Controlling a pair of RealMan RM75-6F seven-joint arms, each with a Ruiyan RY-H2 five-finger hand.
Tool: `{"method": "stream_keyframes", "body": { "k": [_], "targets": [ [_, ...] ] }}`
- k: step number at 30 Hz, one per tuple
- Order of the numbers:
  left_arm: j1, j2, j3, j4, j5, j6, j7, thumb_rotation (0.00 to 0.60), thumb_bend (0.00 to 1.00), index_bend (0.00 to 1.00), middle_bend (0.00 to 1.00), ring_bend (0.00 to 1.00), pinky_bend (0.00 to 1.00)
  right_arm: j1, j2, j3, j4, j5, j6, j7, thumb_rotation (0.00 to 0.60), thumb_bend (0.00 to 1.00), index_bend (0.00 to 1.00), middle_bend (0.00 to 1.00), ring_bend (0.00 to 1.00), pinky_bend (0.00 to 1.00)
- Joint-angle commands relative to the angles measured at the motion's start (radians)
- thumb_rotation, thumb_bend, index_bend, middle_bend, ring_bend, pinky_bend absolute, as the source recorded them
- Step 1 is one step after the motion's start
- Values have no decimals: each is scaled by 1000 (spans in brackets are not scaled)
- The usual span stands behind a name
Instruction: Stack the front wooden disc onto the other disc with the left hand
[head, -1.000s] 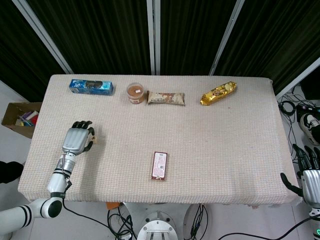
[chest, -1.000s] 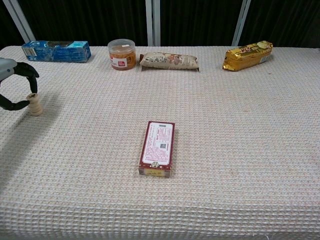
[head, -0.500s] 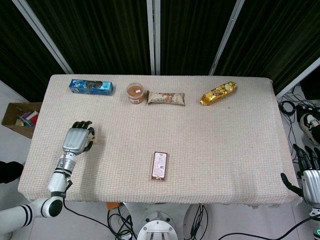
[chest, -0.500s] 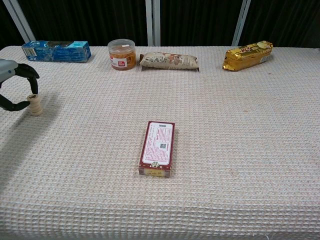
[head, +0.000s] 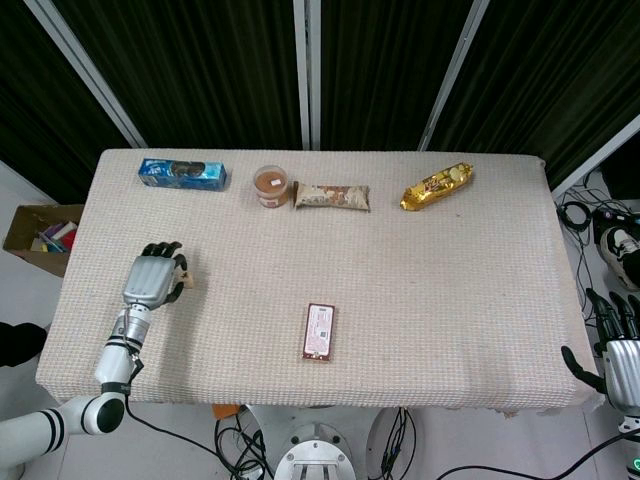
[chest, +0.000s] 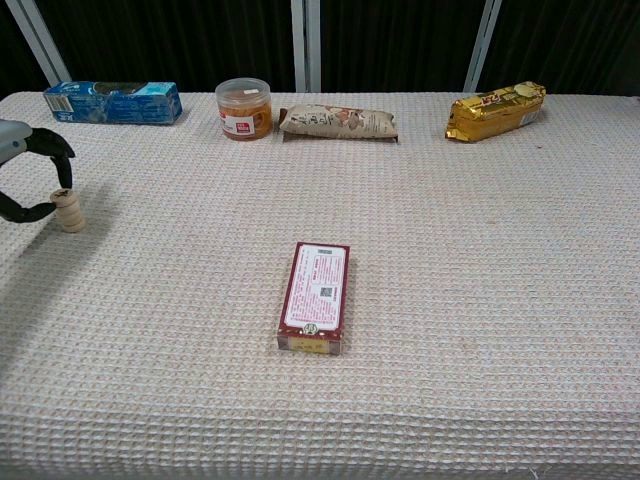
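discs (chest: 71, 211) stacked, far left of chest frame, on the table (chest: 450, 250). left hand (chest: 25, 180) curled beside them, holding nothing i can see. stacking looks done; only withdrawal left.

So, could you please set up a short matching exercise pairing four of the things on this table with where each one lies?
Things:
1. blue box
2. gold packet
3. red box
4. wooden discs

Places:
A. near the middle of the front half
B. far left corner
C. left edge, beside the left hand
D. far side, towards the right

Pairs: 1-B, 2-D, 3-A, 4-C
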Motion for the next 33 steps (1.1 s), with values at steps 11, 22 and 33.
{"method": "stream_keyframes", "body": {
  "k": [11,22,33],
  "targets": [
    [3,1,4,-1,2,5,-6,600,365,384,154,138,167,1,0,0,-2,-2,0,-2,600,221,44,180,41,34],
    [73,97,-37,-129,55,145,-132,600,318,294,129,138,166,-5,11,0,-6,0,7,2,600,221,44,179,41,34],
    [294,260,0,-158,209,453,-345,600,138,265,144,139,157,8,52,-12,-25,-29,-11,34,600,223,44,179,41,33]
  ]
}}
